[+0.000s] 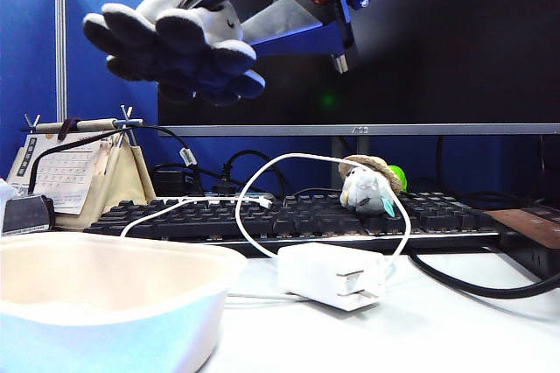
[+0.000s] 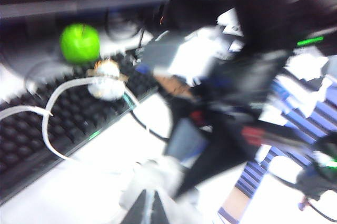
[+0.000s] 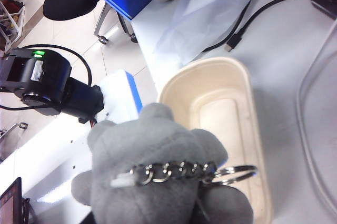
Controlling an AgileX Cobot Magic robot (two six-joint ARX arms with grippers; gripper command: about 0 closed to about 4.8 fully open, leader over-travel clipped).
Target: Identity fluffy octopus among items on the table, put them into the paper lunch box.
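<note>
right gripper (image 1: 229, 7) clamped on fluffy octopus (image 1: 175, 45), held high | paper lunch box (image 1: 105, 255) lies below it, slightly toward the table's left edge, long axis running away from the edge | left gripper (image 2: 149, 203): blurred, cannot tell

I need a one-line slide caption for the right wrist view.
Right gripper holding the light-grey plush octopus with its metal keychain above the empty cream paper lunch box.
</note>
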